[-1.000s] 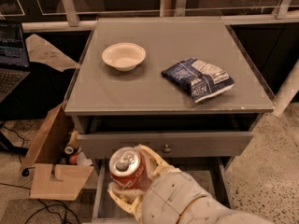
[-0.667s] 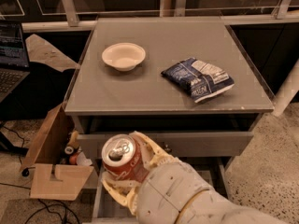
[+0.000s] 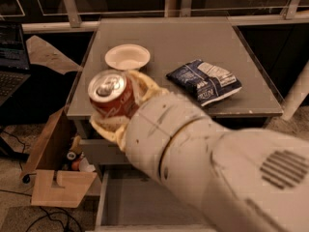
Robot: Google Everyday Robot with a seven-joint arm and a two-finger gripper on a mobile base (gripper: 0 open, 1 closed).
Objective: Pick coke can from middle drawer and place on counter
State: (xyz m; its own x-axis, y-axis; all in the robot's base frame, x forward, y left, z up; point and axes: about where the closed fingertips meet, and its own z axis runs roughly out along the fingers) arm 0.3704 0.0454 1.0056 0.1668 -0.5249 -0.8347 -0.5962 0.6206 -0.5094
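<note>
Camera view: the gripper [image 3: 120, 108] is clenched around the coke can [image 3: 110, 98], jaws grasping it from both sides, silver top tilted towards us, up at the counter's [image 3: 174, 37] front-left corner. The middle drawer [image 3: 140, 202] sits open below. White bowl [image 3: 127, 56] near the left edge, chip bag [image 3: 203, 81] towards the right.

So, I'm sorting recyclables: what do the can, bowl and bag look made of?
The can, gripped by the claw at the front-left edge of the counter: thin metal, likely aluminium; glossy red wall, shiny silver top. The bowl: matte off-white, paper or plastic, cannot tell. The bag: crinkled glossy film, probably plastic; its creases catch light.
</note>
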